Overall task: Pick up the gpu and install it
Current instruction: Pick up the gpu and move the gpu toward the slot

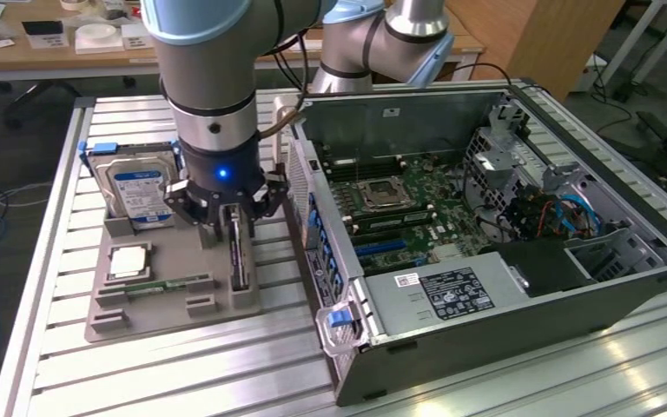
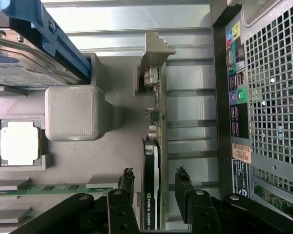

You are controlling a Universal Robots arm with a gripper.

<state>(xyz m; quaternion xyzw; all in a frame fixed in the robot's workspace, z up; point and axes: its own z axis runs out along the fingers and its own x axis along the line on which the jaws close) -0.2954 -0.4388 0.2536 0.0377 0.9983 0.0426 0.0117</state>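
Black hand (image 2: 155, 171) fingers apart, straddling thin dark gpu (image 2: 150, 197) standing on edge.

The gpu (image 1: 239, 256) is a thin flat card with a black cooler bearing a green logo, and a metal bracket (image 2: 155, 51) at one end. It stands upright on its long edge on the grey tray (image 1: 162, 313), along the tray's edge on the exterior view's right.
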